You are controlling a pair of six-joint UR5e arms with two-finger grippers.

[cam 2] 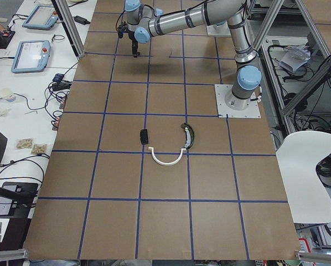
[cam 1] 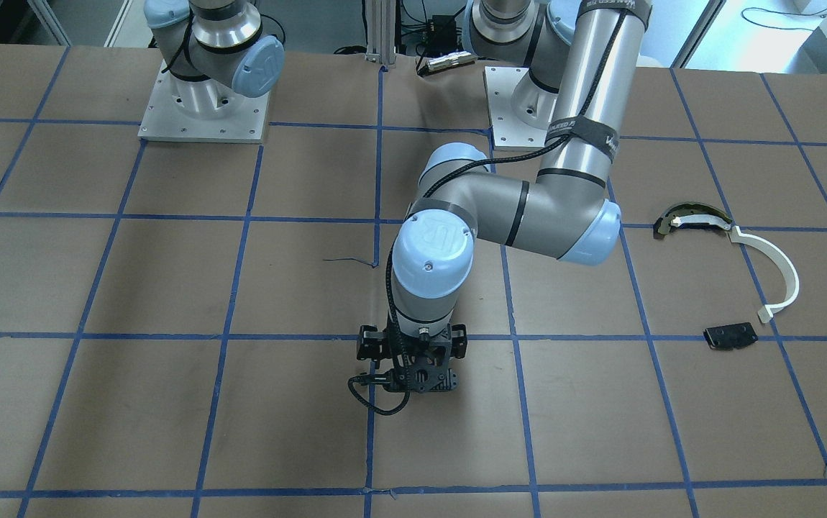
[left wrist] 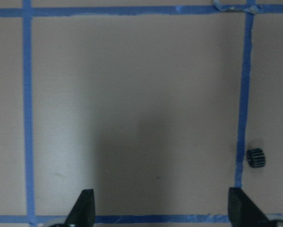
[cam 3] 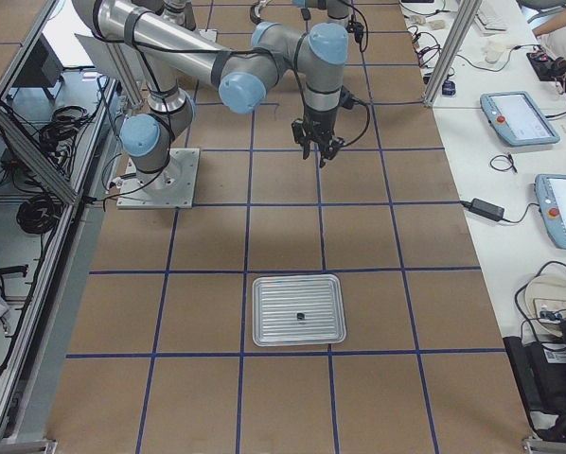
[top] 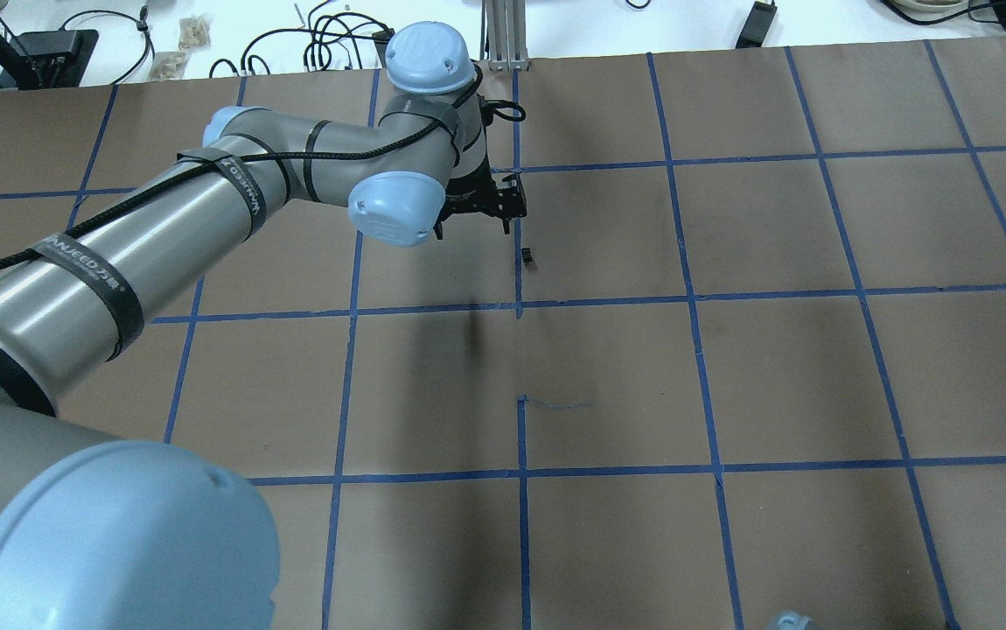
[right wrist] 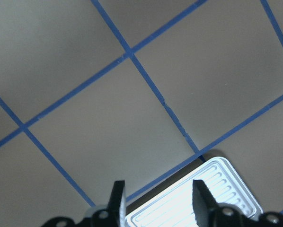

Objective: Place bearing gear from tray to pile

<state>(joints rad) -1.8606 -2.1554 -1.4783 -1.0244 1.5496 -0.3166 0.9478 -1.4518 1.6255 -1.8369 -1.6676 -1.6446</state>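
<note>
One small black gear [left wrist: 256, 157] lies on the bare tabletop [left wrist: 141, 94], out of the tray [cam 3: 274, 322] but not yet among the pile [cam 1: 730, 336]. I judge the job about half done: grasping and carrying remain. The gear sits just past one fingertip of the left claw [left wrist: 160, 193], outside its gap. That claw hovers spread wide and empty, well apart from the pile. The right claw [right wrist: 158, 187] is likewise spread, holding nothing.

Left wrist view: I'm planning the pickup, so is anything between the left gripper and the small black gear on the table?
Nothing visible. The gear lies alone on bare brown paper beside a blue tape line, and the open left gripper has only paper between it and the gear.
</note>
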